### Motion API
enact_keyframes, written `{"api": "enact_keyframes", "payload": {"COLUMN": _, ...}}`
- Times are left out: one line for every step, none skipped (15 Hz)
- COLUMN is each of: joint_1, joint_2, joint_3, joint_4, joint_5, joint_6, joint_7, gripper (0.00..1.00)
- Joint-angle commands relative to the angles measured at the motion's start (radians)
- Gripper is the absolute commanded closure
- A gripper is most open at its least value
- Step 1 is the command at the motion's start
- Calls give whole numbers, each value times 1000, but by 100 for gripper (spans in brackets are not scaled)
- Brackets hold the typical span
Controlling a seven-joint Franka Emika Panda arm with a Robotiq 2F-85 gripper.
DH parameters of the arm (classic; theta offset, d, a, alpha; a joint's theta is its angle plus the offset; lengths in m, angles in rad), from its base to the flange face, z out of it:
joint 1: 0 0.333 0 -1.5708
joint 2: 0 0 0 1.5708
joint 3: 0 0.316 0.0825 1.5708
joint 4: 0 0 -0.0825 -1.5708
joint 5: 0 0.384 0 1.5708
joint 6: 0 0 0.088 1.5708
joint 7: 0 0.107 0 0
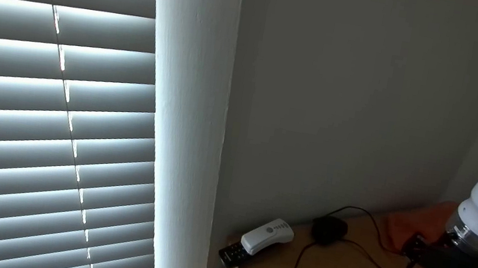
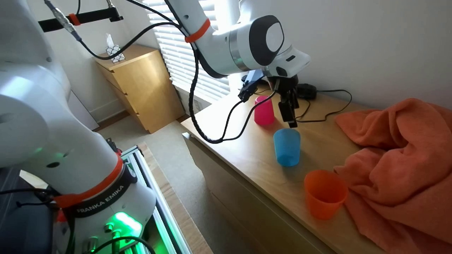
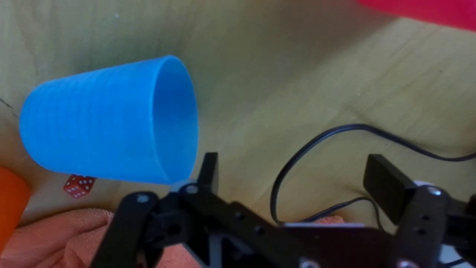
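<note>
Blue cup (image 3: 93, 123) lies sideways on the wooden tabletop (image 3: 241, 93), mouth toward the wide-spread gripper (image 3: 292, 167); black cable (image 3: 357, 127) beneath the jaws, red die (image 3: 79, 186), pink cup (image 2: 265, 114), orange cup (image 2: 319, 208) and orange towel (image 2: 399, 165) around

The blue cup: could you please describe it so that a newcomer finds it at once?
In an exterior view, find the wooden surface with the crumpled coral cloth. Between the pink cup and the orange cup is the blue cup. It is the only blue one, lying on its side.
</note>
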Motion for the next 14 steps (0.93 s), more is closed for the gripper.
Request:
{"api": "enact_keyframes", "payload": {"joint_1": 0, "joint_2": -38, "joint_3": 2, "joint_4": -16, "joint_5": 94, "joint_6": -43, "joint_7": 100, "gripper": 0}}
{"api": "enact_keyframes", "payload": {"joint_1": -8, "joint_2": -51, "joint_3": 7, "joint_4": -28, "joint_5": 129, "joint_6": -35, "joint_7": 113, "gripper": 0}}
{"api": "enact_keyframes", "payload": {"joint_1": -16, "joint_2": -64, "joint_3": 13, "joint_4": -39, "joint_5": 164, "joint_6": -35, "joint_7": 128, "gripper": 0}}
{"api": "enact_keyframes", "payload": {"joint_1": -14, "joint_2": -77, "joint_3": 5, "joint_4": -47, "joint_5": 180, "joint_6": -25, "joint_7": 158, "gripper": 0}}
{"api": "enact_keyframes", "payload": {"joint_1": -14, "joint_2": -89, "joint_3": -1, "joint_4": -54, "joint_5": 198, "joint_6": -17, "joint_7": 185, "gripper": 0}}
{"api": "enact_keyframes", "payload": {"joint_1": -15, "joint_2": -105, "joint_3": -6, "joint_4": -61, "joint_5": 214, "joint_6": -13, "joint_7": 213, "gripper": 0}}
{"api": "enact_keyframes", "payload": {"joint_1": -14, "joint_2": -126, "joint_3": -8, "joint_4": -70, "joint_5": 230, "joint_6": -22, "joint_7": 245, "gripper": 0}}
{"api": "enact_keyframes", "payload": {"joint_1": 0, "joint_2": -146, "joint_3": -37, "joint_4": -80, "joint_5": 163, "joint_6": -11, "joint_7": 281, "gripper": 0}}
{"api": "enact_keyframes", "payload": {"joint_1": -12, "joint_2": -79, "joint_3": -11, "joint_4": -28, "joint_5": 190, "joint_6": -8, "joint_7": 220, "gripper": 0}}
{"api": "enact_keyframes", "payload": {"joint_1": -10, "joint_2": -95, "joint_3": -18, "joint_4": -35, "joint_5": 186, "joint_6": -8, "joint_7": 236, "gripper": 0}}
{"api": "enact_keyframes", "payload": {"joint_1": -10, "joint_2": -109, "joint_3": -22, "joint_4": -43, "joint_5": 186, "joint_6": -8, "joint_7": 242, "gripper": 0}}
{"api": "enact_keyframes", "payload": {"joint_1": -10, "joint_2": -118, "joint_3": -25, "joint_4": -49, "joint_5": 186, "joint_6": -8, "joint_7": 245, "gripper": 0}}
{"api": "enact_keyframes", "payload": {"joint_1": -3, "joint_2": -119, "joint_3": -29, "joint_4": -41, "joint_5": 194, "joint_6": -67, "joint_7": 297, "gripper": 0}}
{"api": "enact_keyframes", "payload": {"joint_1": -9, "joint_2": -117, "joint_3": -26, "joint_4": -41, "joint_5": 239, "joint_6": -100, "joint_7": 317, "gripper": 0}}
